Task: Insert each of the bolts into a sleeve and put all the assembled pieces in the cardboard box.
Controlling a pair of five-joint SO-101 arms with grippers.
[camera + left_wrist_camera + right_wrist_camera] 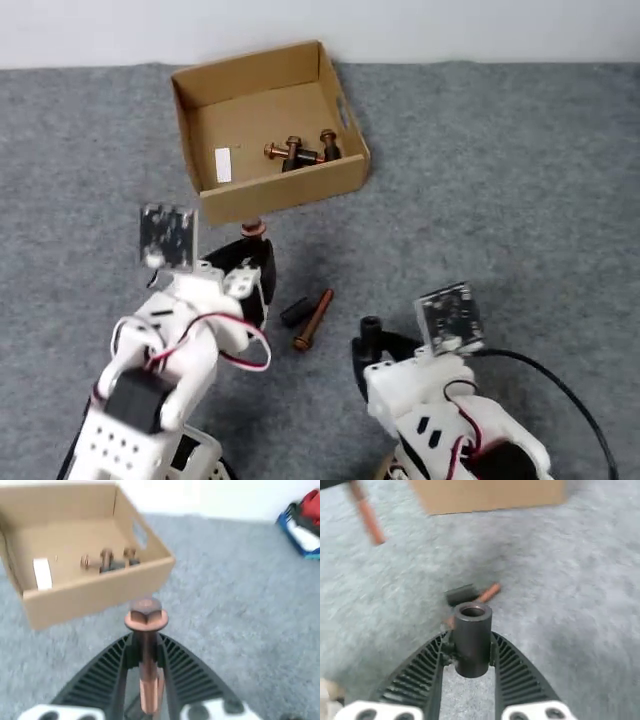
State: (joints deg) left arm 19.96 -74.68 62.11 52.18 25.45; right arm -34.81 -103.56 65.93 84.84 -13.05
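Observation:
My left gripper (145,652) is shut on a copper bolt (146,645), held head up just in front of the cardboard box (262,195). In the high view that bolt's head (254,229) shows above the left gripper (254,262). My right gripper (470,652) is shut on a black sleeve (471,637), open end up; in the high view the sleeve (371,328) sits at the right gripper (368,350). A loose bolt (314,319) and loose black sleeve (294,311) lie on the carpet between the arms. Assembled pieces (300,151) lie inside the box.
Grey carpet (500,200) covers the table, with open room to the right of the box. A white label (223,164) lies on the box floor. Coloured items (305,522) sit far off by the wall in the left wrist view.

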